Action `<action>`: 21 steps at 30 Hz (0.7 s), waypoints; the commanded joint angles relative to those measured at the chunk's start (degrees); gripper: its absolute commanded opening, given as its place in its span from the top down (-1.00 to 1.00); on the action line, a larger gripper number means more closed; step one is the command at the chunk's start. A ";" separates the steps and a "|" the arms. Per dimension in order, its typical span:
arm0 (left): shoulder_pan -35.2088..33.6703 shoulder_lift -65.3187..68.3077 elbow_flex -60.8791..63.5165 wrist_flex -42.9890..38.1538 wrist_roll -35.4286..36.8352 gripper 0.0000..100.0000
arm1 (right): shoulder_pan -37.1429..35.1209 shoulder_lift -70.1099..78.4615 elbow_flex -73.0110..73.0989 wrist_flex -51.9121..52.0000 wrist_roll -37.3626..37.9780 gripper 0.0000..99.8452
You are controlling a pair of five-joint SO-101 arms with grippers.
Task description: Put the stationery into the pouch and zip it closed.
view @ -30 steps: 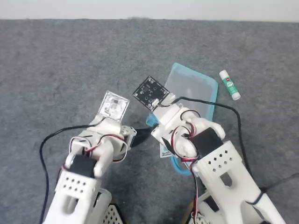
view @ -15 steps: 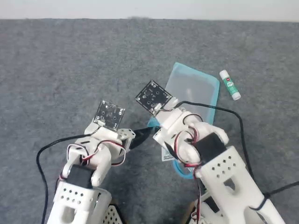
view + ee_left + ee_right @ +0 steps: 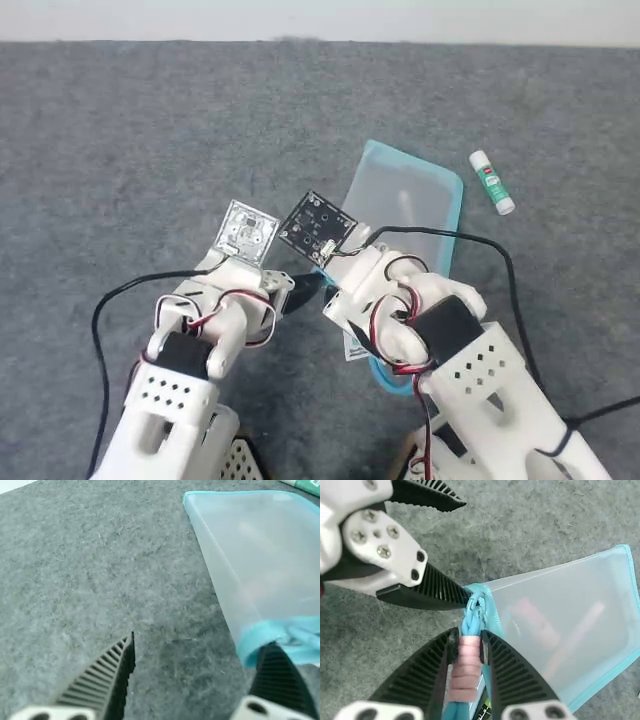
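The translucent pouch (image 3: 405, 205) with blue trim lies with its near end held up off the grey mat; a pink item and a pale stick show faintly inside it (image 3: 555, 625). My right gripper (image 3: 468, 632) is shut on the pink ribbed zipper pull (image 3: 465, 667) with its blue cord, at the pouch's near corner. My left gripper (image 3: 200, 642) stands open beside that corner, and one of its fingers (image 3: 427, 587) touches the pouch's blue edge (image 3: 260, 635). In the high view both grippers meet near the left gripper (image 3: 308, 288). A white glue stick (image 3: 492, 182) with a green label lies apart from the pouch, to its right.
Grey felt mat (image 3: 150, 130) covers the table, with open room to the left and far side. Black cables (image 3: 470, 235) loop over the right arm above the pouch. A white wall edge runs along the far side.
The left arm stayed in much the same place at the pouch corner. The right wrist shifted slightly left and nearer, and the pouch turned a little with it.
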 commanded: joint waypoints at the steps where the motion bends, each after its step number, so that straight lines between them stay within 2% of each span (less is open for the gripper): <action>1: 0.00 1.23 -3.12 -3.08 -0.26 0.28 | -2.68 -2.24 -0.62 1.36 0.97 0.99; 9: 0.44 1.41 -1.27 -6.68 1.93 0.28 | -8.04 -2.24 -0.26 2.86 2.55 0.99; 15: 0.53 1.41 -1.01 -7.82 4.13 0.29 | -8.13 -2.24 -0.26 2.95 2.55 0.99; 18: -0.09 1.41 -0.92 -9.14 5.19 0.41 | -7.60 -2.24 -0.18 3.03 2.64 0.99; 21: -1.58 1.41 -0.92 -9.41 5.10 0.54 | -3.03 -2.24 -0.18 3.21 3.78 0.99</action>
